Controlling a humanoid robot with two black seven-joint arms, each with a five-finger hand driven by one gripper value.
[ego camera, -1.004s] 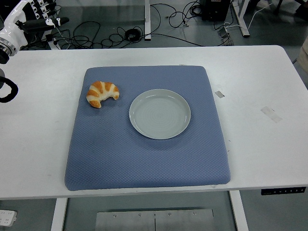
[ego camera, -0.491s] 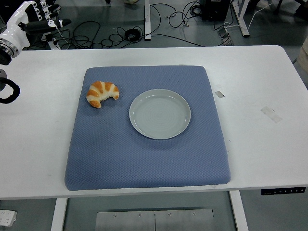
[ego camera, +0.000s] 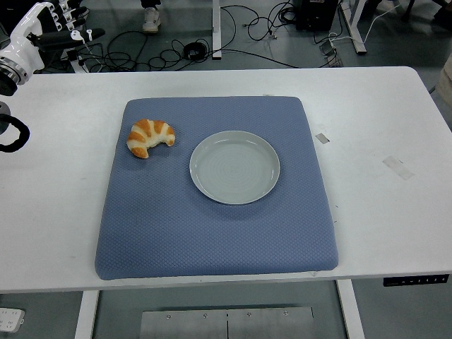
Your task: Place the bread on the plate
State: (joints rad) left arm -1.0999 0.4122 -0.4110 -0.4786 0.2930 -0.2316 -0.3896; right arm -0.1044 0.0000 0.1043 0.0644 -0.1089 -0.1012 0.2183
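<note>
Bread (ego camera: 150, 137), a croissant, lies on the blue mat (ego camera: 212, 233) just left of the empty plate (ego camera: 234, 167); the left hand (ego camera: 42, 25) waits far off, grip unreadable. Best approach: grasp gently, from above.

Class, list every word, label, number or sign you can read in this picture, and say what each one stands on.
None can be read.
Control panel on the table edge: small marks, too small to read.
Tape pieces on the table: blank.
Bread, plate and blue mat: no print.
Left hand, at the top left corner: no legible marking.
</note>
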